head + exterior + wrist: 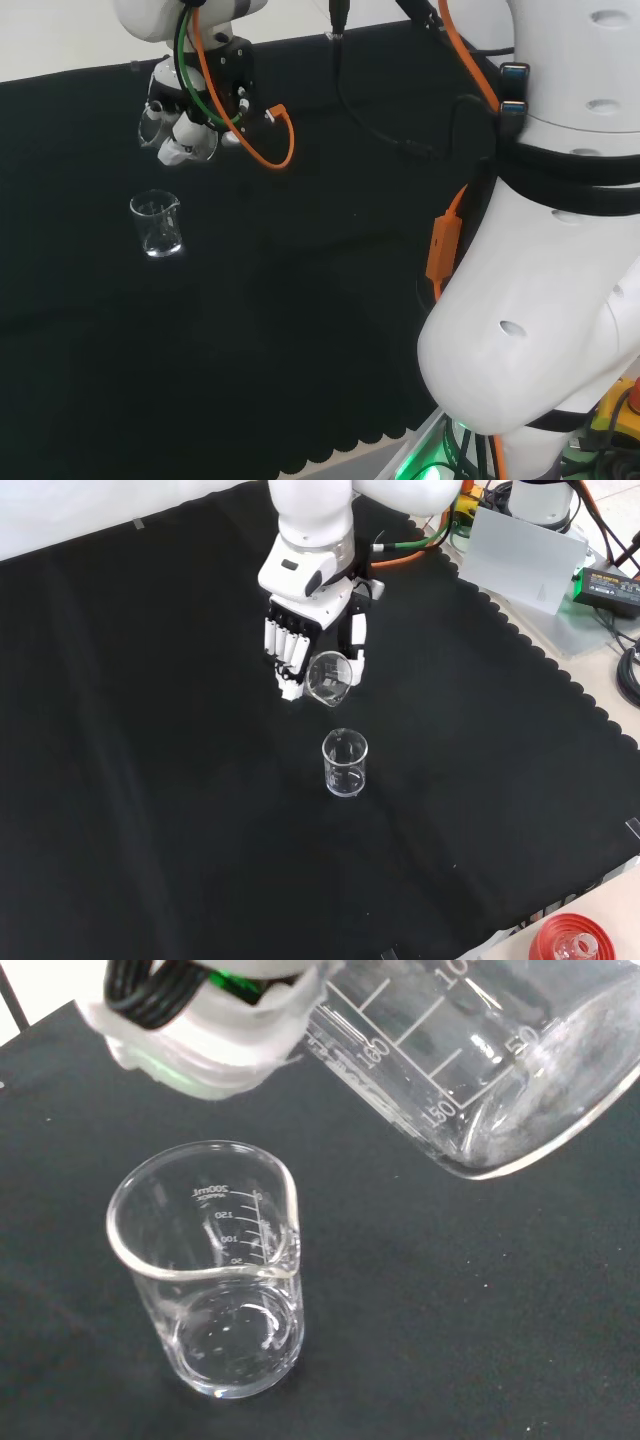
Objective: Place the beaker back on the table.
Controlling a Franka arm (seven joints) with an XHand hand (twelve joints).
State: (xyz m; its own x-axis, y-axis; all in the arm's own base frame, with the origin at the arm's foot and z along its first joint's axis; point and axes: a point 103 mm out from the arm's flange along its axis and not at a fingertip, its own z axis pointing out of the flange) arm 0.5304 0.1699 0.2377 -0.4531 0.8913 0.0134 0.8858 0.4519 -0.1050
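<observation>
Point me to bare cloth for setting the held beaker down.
Front view: cloth left of the standing beaker and right of it toward the scalloped edge is bare. Crowded only directly beneath the hand and held beaker, where the standing one sits.

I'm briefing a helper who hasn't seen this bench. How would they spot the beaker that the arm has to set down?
Start at the white arm over the black cloth and follow it to the robot hand. The held beaker is the clear glass one gripped there, tilted and off the cloth. The other beaker stands upright on the cloth.
</observation>
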